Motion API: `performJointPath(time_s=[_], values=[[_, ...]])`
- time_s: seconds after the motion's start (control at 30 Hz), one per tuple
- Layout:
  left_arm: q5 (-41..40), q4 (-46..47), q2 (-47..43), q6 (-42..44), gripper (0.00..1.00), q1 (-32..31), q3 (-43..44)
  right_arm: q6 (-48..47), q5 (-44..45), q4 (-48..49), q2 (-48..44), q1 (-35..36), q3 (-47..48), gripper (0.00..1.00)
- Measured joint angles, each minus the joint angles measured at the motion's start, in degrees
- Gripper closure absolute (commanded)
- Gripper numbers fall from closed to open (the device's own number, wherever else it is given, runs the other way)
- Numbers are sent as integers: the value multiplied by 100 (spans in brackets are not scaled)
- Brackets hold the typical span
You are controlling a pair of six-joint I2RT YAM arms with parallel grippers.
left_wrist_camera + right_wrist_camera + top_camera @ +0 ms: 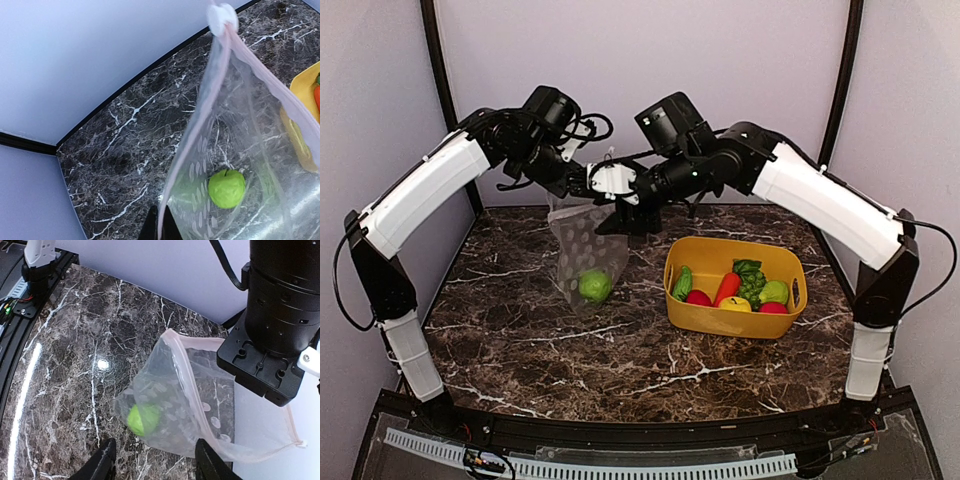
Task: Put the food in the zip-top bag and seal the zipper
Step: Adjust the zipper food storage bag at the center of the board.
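The zip-top bag [582,250] hangs above the table, clear with pale dots. My left gripper [605,195] is shut on its pinkish mouth strip, and in the left wrist view the fingers [154,227] pinch the strip's near end. The zipper [200,125] runs up to the white slider tab [222,17]. A green round fruit [226,188] lies in the bag's bottom, and it also shows in the right wrist view [144,419]. My right gripper [156,465] is open and empty, just above the bag [200,405]. The other food [735,290] lies in the yellow basket.
The yellow basket [720,318] stands right of the bag on the dark marble table [520,340]. Its corner shows in the left wrist view [302,90]. My left gripper's black body [270,340] sits close beside my right gripper. Lilac walls ring the back.
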Motion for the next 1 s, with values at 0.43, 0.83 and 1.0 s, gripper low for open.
performJointPath(time_s=[0.43,0.83,1.0], values=[[33,85,-175,184,99,9,-35,1388,-2293,273,-1550,-2295,-1676,45],[1215,625,428,-42,99,-50,-553,1423,-1781,575,-2177,-3307,-4192,49],[1333,1237,264,-37,99,-50,-1069,1152,-1421,470,-2164,-3381,-4487,52]])
